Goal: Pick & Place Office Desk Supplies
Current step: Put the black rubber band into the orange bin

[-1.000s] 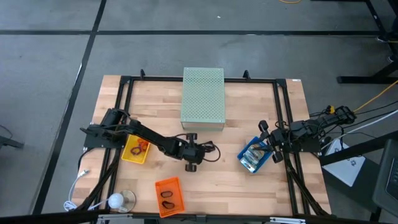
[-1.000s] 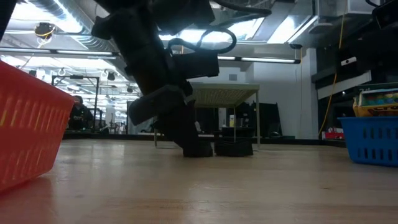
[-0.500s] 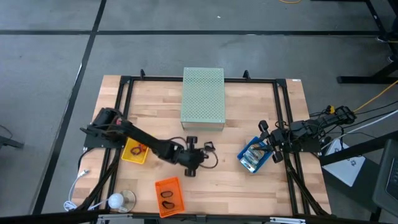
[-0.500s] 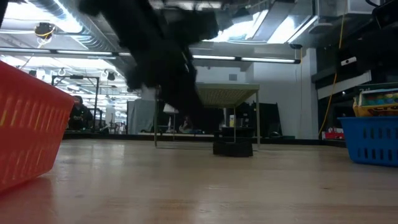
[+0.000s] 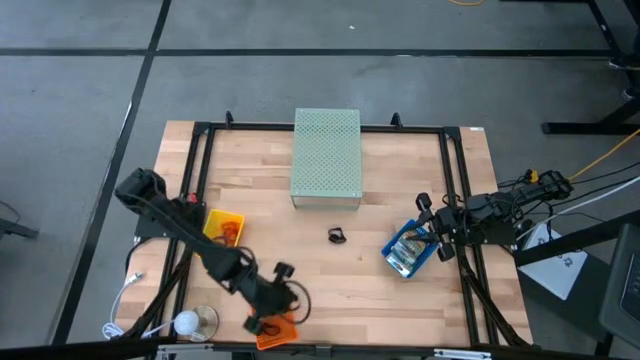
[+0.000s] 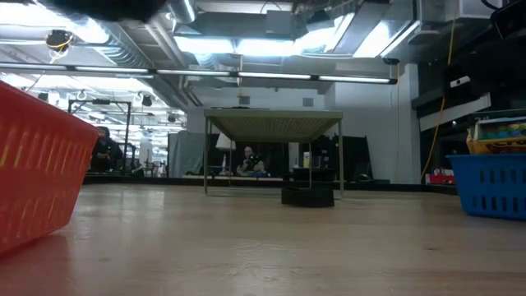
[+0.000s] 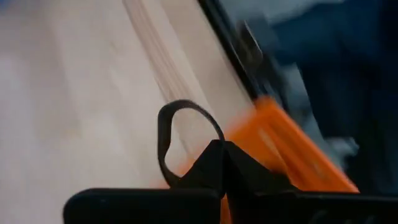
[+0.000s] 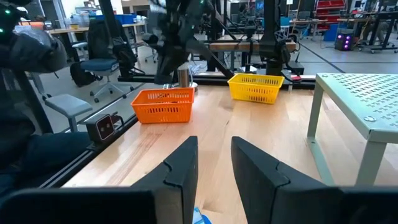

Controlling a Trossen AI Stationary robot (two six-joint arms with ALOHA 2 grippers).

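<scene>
While the right tool waits part-open over the blue tray, the left tool, closed on a black loop, hangs above the orange tray nr the surface front edge.

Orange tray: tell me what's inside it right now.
In the high view the left gripper, shut on a thin black loop, hangs over the orange tray and covers part of it. Only the front half or so shows; a dark loop lies in it.
</scene>
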